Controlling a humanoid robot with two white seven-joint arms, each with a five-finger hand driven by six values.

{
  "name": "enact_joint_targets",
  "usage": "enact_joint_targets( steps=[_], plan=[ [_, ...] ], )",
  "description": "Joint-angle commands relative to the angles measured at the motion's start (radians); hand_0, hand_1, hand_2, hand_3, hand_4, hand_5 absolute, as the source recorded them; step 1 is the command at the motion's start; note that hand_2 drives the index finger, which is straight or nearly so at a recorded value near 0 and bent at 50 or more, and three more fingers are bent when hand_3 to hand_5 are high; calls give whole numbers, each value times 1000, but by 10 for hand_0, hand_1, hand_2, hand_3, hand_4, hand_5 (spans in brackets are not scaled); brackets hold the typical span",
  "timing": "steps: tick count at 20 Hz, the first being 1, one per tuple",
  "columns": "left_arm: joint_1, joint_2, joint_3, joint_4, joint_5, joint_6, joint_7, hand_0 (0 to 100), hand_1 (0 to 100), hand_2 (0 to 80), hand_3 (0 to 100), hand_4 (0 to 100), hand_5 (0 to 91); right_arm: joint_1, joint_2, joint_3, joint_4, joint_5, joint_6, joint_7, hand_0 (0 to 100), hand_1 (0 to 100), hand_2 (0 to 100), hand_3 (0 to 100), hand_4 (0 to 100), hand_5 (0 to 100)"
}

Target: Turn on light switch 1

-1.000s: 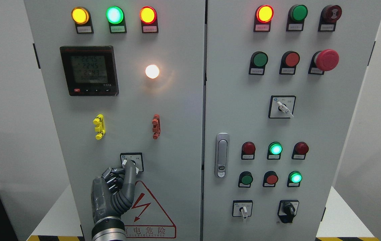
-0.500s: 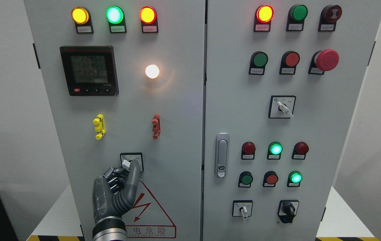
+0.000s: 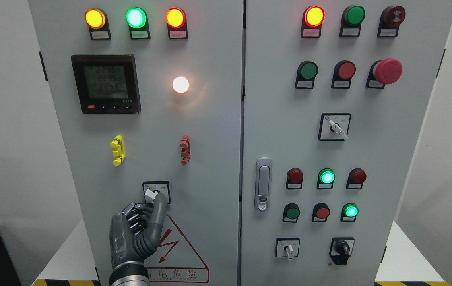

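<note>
Light switch 1 (image 3: pixel 155 192), a small rotary selector in a black-framed plate, is sitting low on the left cabinet door (image 3: pixel 210 159), just above the red warning triangle (image 3: pixel 178 248). Its white knob is pointing up-left. The left hand (image 3: pixel 136 234) is coming up from the bottom edge, one finger extended and its tip touching the switch's lower right; the other fingers (image 3: pixel 132 212) are curling closed, gripping nothing. Above the switch, a yellow clip (image 3: pixel 117 150) and a red clip (image 3: pixel 185 149) are sitting side by side, well apart. Higher up, a white lamp (image 3: pixel 180 84) is glowing beside the digital meter (image 3: pixel 105 84). Three lit indicators are lining the top: amber (image 3: pixel 95 18), green (image 3: pixel 136 17), red-rimmed amber (image 3: pixel 175 18).
</note>
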Motion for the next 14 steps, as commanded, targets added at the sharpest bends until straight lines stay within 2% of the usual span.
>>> enact_joint_targets(
  steps=[1, 3, 6, 10, 14],
  plan=[
    [23, 5, 0, -4, 1, -6, -2, 181, 446, 669, 1000, 987, 887, 0, 0, 0, 0, 0, 0, 0, 0, 0, 0, 0, 0, 0],
    [40, 6, 0, -4, 3, -22, -4, 92, 456, 677, 1000, 989, 888, 0, 0, 0, 0, 0, 0, 0, 0, 0, 0, 0, 0, 0],
    [89, 12, 0, -4, 6, -100, -17, 3, 457, 692, 1000, 991, 888, 0, 0, 0, 0, 0, 0, 0, 0, 0, 0, 0, 0, 0],
    [194, 28, 1, -4, 7, -235, -50, 0, 454, 705, 1000, 999, 890, 0, 0, -1, 0, 0, 0, 0, 0, 0, 0, 0, 0, 0],
    [383, 51, 21, 6, 7, -482, -111, 0, 421, 709, 1000, 1000, 891, 0, -1, -1, 0, 0, 0, 0, 0, 0, 0, 0, 0, 0]
  ],
)
